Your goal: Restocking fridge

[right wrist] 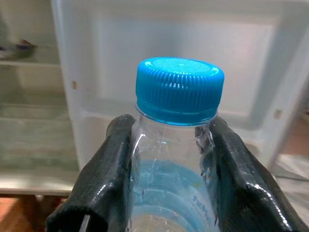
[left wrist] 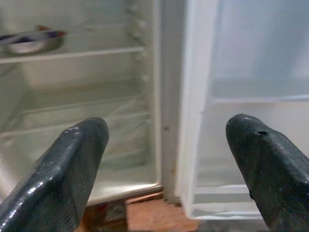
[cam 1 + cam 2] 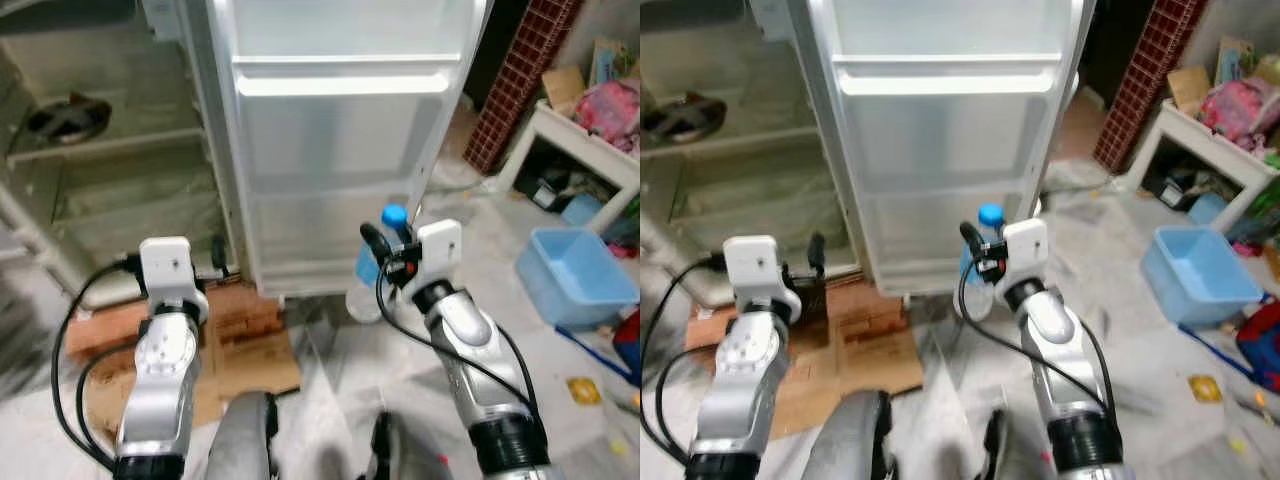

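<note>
My right gripper [image 3: 385, 250] is shut on a clear water bottle [image 3: 370, 275] with a blue cap [image 1: 179, 90] and blue label, held upright in front of the open fridge door [image 3: 340, 150]. The black fingers [image 1: 104, 174] clamp the bottle just under its neck. The door's white shelves [image 3: 340, 85] stand right behind the bottle. My left gripper [image 2: 164, 169] is open with nothing between its fingers, raised before the fridge's inner compartment [image 3: 120, 180]. A metal bowl [image 2: 31, 41] sits on an upper fridge shelf.
Flattened cardboard [image 3: 230, 350] lies on the floor under the fridge's front. A blue plastic tub [image 3: 578, 275] stands on the floor at the right, near a white table [image 3: 590, 150] cluttered with items. A brick column [image 3: 515, 80] rises behind the door.
</note>
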{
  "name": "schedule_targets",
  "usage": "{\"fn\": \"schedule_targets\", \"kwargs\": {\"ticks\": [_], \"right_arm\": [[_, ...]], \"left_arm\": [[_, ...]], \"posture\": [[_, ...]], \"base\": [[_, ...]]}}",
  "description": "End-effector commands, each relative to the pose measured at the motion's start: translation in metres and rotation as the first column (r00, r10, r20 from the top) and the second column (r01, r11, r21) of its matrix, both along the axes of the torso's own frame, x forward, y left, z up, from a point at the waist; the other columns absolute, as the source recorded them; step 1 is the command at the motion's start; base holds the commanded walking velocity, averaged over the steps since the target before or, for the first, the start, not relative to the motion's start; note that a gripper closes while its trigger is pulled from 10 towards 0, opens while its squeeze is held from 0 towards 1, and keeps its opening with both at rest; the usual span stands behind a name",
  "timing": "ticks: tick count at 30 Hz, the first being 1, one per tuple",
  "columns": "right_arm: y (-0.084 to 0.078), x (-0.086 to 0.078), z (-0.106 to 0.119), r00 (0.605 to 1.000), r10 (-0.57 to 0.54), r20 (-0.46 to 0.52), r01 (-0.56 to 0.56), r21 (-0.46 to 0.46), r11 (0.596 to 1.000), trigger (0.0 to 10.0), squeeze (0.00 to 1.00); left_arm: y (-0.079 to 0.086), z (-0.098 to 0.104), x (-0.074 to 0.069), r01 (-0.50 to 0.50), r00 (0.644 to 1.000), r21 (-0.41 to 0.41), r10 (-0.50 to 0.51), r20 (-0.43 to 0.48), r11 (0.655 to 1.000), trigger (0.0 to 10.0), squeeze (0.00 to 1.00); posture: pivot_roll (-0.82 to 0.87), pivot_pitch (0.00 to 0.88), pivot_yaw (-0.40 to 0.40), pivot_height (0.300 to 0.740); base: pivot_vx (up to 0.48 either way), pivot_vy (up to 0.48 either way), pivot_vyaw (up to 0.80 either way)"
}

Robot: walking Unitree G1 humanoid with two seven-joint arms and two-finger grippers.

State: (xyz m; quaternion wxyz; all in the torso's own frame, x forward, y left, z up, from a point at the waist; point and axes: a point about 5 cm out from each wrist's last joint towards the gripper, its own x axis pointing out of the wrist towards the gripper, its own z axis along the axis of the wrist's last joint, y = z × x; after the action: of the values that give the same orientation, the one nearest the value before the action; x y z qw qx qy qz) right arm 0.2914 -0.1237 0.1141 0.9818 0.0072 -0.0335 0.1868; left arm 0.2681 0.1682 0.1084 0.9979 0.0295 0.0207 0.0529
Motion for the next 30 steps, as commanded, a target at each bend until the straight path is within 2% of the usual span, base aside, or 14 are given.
{"fn": "schedule_targets", "kwargs": {"ticks": [1, 9, 30], "right_arm": [[0.0007, 0.0029, 0.0122, 0.999, 0.002, 0.053, -0.002, 0.008, 1.000, 10.0, 0.00], [0.0018, 0.0028, 0.0125, 0.998, 0.005, 0.055, -0.005, 0.009, 1.000, 10.0, 0.00], [0.0055, 0.0007, 0.0130, 0.997, 0.033, 0.068, -0.032, -0.013, 0.999, 10.0, 0.00]], "left_arm": [[0.0020, 0.0039, 0.0003, -0.002, 1.000, 0.017, 0.001, 0.019, 1.000, 10.0, 0.00], [0.0034, 0.0041, 0.0002, -0.002, 1.000, 0.024, 0.002, 0.023, 1.000, 10.0, 0.00], [0.0036, 0.0023, -0.0001, 0.001, 1.000, 0.018, -0.001, 0.017, 1.000, 10.0, 0.00]], "posture": [[0.03, 0.000, -0.040, 0.640], [0.03, 0.000, -0.040, 0.640], [0.03, 0.000, -0.040, 0.640]], "base": [[0.000, 0.000, 0.00], [0.000, 0.000, 0.00], [0.254, 0.000, 0.00]]}}
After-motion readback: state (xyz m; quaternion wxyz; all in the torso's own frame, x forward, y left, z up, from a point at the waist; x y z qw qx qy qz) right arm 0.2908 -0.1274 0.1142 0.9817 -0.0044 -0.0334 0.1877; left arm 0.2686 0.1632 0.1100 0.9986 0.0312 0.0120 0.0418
